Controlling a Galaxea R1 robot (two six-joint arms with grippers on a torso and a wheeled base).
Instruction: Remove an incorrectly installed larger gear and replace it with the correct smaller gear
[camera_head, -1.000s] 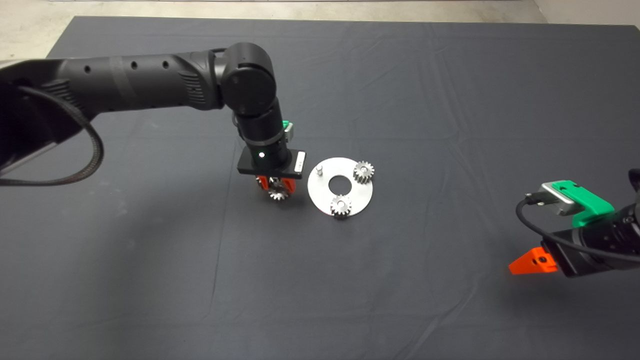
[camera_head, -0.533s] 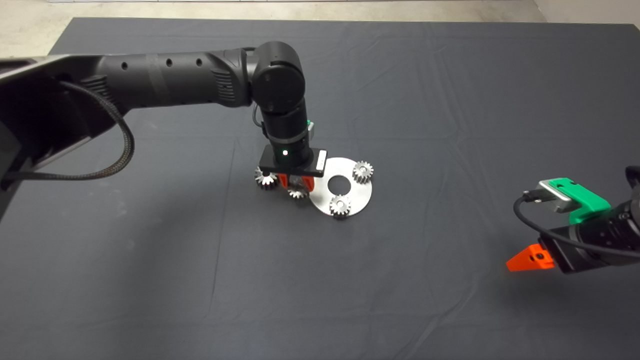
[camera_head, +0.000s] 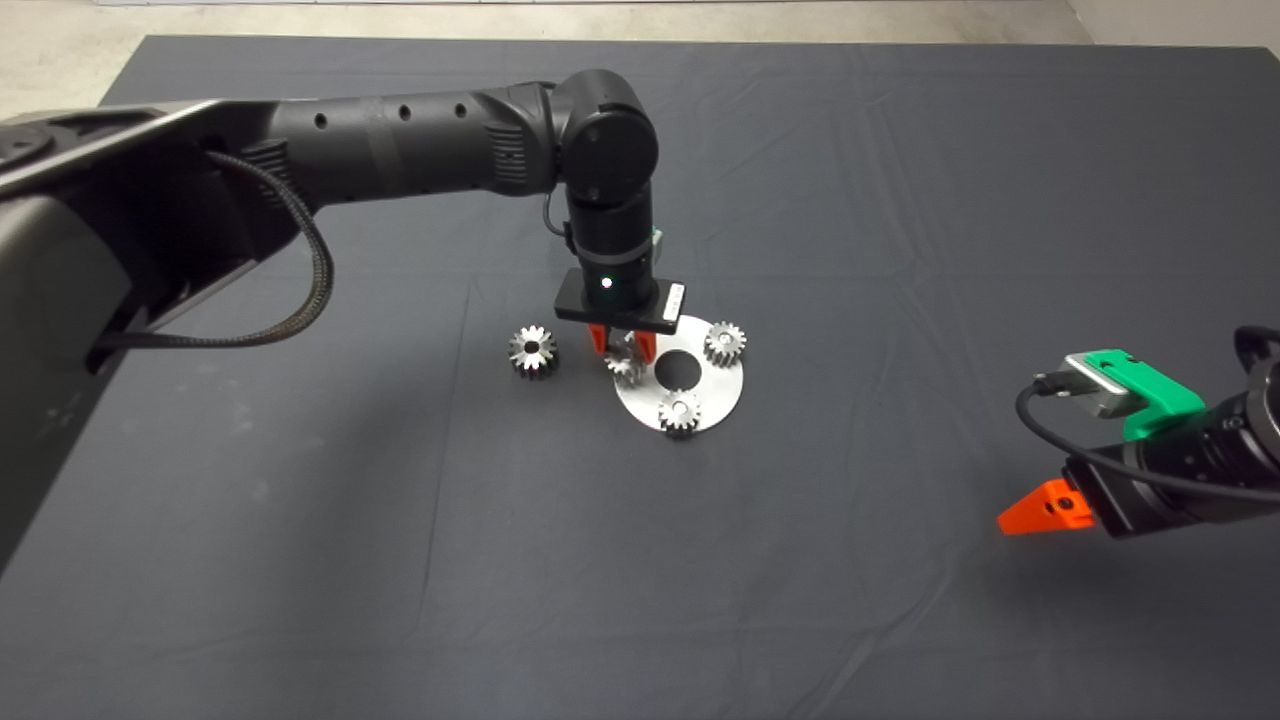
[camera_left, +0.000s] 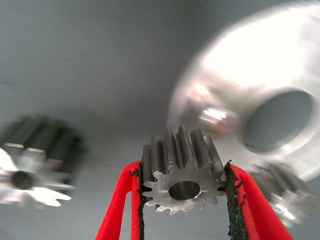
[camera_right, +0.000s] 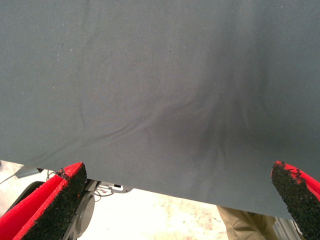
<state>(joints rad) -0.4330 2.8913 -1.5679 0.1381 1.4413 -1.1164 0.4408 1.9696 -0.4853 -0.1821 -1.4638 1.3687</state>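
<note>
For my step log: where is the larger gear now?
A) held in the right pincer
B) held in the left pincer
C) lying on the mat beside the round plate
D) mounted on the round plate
C: the larger gear lies on the mat, apart from the round plate; the left pincer holds the smaller gear.

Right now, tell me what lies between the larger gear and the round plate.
Head view: bare mat and the left pincer, holding the smaller gear, between the larger gear and the plate.
</note>
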